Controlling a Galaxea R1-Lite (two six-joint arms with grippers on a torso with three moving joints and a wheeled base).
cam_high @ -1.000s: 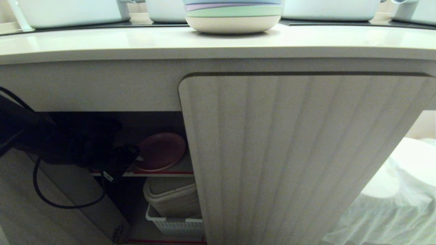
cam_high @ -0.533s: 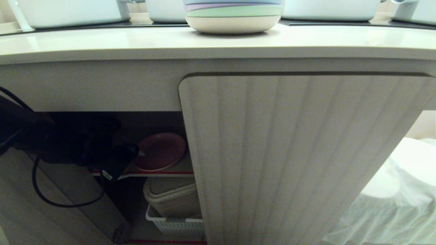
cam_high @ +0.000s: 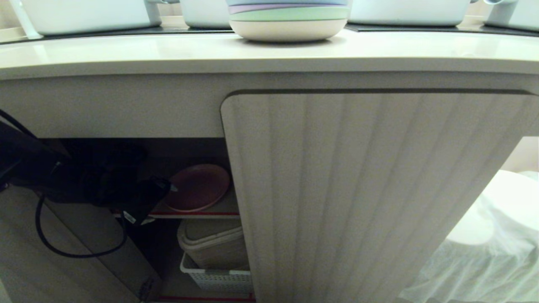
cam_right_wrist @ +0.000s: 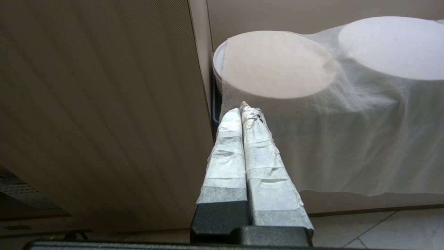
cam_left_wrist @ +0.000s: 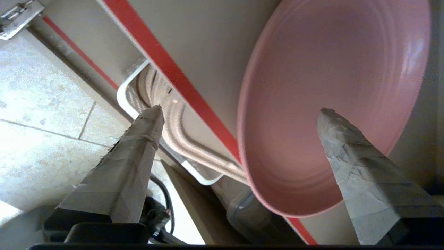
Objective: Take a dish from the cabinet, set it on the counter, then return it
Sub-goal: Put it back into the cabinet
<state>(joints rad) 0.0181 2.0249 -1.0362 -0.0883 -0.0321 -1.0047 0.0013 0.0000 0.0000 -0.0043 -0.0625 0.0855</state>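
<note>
Low cabinet (cam_high: 370,189), left bay open: the dish (cam_high: 198,187) lies flat on the upper shelf (cam_high: 198,214), released.

Nearest, the left end effector (cam_left_wrist: 239,111) sits at the shelf's front edge with its taped fingers (cam_left_wrist: 138,152) spread wide, one either side of the dish's near rim, gripping nothing. The dish lies just ahead of it and deeper in, round, so no axis matters; a straight pull back toward the robot looks like what clears it. The right end effector (cam_right_wrist: 244,111), pressed together, hangs idle past the closed door, far from the dish. Farther up, the table (cam_high: 168,50) carries a plate stack (cam_high: 288,19).
</note>
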